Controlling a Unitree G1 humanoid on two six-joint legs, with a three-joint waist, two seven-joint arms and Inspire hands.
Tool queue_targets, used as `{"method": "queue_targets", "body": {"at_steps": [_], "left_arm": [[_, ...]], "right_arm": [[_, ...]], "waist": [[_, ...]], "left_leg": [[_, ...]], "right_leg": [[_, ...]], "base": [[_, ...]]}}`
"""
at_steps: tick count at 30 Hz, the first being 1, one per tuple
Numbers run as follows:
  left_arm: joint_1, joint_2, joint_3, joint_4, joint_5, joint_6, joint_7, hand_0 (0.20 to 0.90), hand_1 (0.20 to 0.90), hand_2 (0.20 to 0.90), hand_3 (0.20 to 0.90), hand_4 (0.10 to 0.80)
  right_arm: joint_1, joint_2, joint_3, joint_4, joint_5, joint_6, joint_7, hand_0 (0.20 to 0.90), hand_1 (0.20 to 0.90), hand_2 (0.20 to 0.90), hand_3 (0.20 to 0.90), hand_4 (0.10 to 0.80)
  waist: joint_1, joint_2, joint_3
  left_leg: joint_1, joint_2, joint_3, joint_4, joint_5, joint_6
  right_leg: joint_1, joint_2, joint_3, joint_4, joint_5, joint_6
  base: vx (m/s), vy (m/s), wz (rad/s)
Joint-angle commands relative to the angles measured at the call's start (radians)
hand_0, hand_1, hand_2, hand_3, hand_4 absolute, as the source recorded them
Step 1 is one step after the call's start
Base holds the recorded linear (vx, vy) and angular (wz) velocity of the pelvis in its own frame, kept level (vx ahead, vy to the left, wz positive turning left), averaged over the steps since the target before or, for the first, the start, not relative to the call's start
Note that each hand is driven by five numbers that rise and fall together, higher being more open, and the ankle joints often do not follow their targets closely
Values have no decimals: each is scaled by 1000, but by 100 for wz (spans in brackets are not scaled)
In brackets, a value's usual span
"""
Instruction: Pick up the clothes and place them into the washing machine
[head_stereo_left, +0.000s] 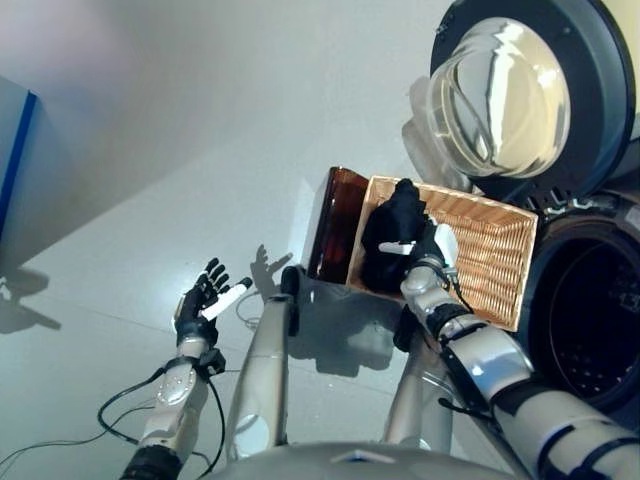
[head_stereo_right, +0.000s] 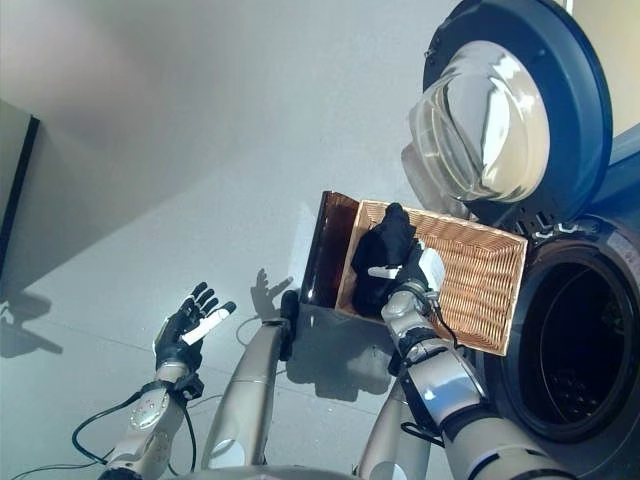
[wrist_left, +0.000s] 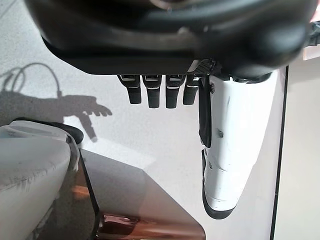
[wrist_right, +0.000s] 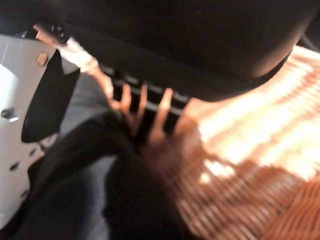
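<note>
Clothes (head_stereo_left: 392, 235) — a dark, bunched black heap — sit in the wicker basket (head_stereo_left: 495, 255), at its end farthest from the washing machine (head_stereo_left: 590, 310), just beside the dark brown stand under the basket. Your right hand (head_stereo_left: 428, 248) is down in the basket, touching the heap; from the right wrist view its fingers look spread against the black fabric (wrist_right: 100, 185), so they haven't closed on it. Edges & room: basket's woven rim runs right up to the machine's open drum mouth (head_stereo_right: 575, 345), and the round door (head_stereo_left: 515, 95) w/ its clear glass bowl is swung open above the basket. That leaves little room on the machine side, but plenty of bare floor (head_stereo_left: 180, 150) to your left. Left hand (head_stereo_left: 205, 300) hangs over that floor, well apart from the basket, fingers straight and spread, white thumb cover showing — holding nothing. Surface is smooth, pale grey, glossy enough to carry crisp shadows; a blue-edged panel (head_stereo_left: 15, 150) stands at the far left edge. Basket interior past the heap is bare light weave.
</note>
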Motion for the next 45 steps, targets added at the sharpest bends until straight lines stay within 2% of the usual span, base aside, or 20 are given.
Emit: {"method": "queue_targets", "body": {"at_steps": [1,2,3,23,32,35,38,39,43,44,45], "left_arm": [[5,78,0,-35,24,-44,12,900,900,900,900,800],[8,77,0,-31,25,-43,12,900,900,900,900,800],[9,77,2,-32,25,-44,12,900,900,900,900,800],[8,75,5,-26,32,-46,25,900,900,900,900,800],[3,69,4,-17,32,-47,29,900,900,900,900,800],[3,70,3,-18,32,-44,31,900,900,900,900,800],[3,68,8,-14,27,-43,29,900,900,900,900,800],[3,68,8,-14,27,-43,29,900,900,900,900,800],[7,60,29,-14,13,-43,24,900,900,900,900,800],[7,60,29,-14,13,-43,24,900,900,900,900,800],[11,55,39,-16,4,-41,12,900,900,900,900,800]], "right_arm": [[-36,159,42,-74,-23,-55,129,900,900,900,900,800],[-40,165,52,-77,-28,-55,131,365,365,365,365,418],[-43,169,54,-76,-31,-55,131,200,200,200,200,300],[-55,166,53,-68,-58,-46,116,200,200,200,200,300],[-48,163,31,-84,-9,-65,109,200,200,200,200,300],[-43,164,-5,-96,69,-89,113,200,200,200,200,300],[-17,149,-98,-141,278,-153,146,200,200,200,200,300],[-17,149,-98,-141,279,-154,147,200,200,200,200,300],[57,82,-197,-240,521,-234,228,200,200,200,200,300],[59,81,-197,-240,523,-234,230,200,200,200,200,300],[111,50,-223,-312,620,-270,283,200,200,200,200,300]], "waist": [[58,19,-10],[58,19,-11],[59,19,-12],[59,17,-6],[50,16,-5],[48,15,-6],[40,12,-5],[40,12,-5],[21,0,-1],[22,0,-2],[10,-7,1]], "left_leg": [[-13,-25,33,47,-72,20],[-14,-24,33,45,-71,19],[-15,-24,33,44,-70,19],[-16,-23,35,44,-71,18],[-14,-22,38,43,-70,17],[-13,-20,39,44,-71,17],[-11,-16,39,47,-74,14],[-11,-16,40,47,-74,14],[-9,-6,41,50,-78,11],[-9,-6,41,51,-78,11],[-9,-2,40,51,-78,10]], "right_leg": [[11,-11,11,-85,110,4],[11,-11,9,-89,111,4],[10,-11,10,-88,112,5],[6,-12,15,-88,117,5],[8,-12,13,-88,116,3],[9,-10,14,-87,113,3],[11,-8,13,-87,110,2],[11,-8,14,-87,110,2],[5,-3,17,-83,108,1],[5,-3,17,-83,107,1],[4,-2,17,-84,108,1]], "base": [[1,11,-4],[-1,8,-3],[0,0,0],[0,0,0],[0,0,0],[0,0,0],[0,0,0],[0,0,0],[0,0,0],[1,-23,-3],[-2,-24,-6]]}}
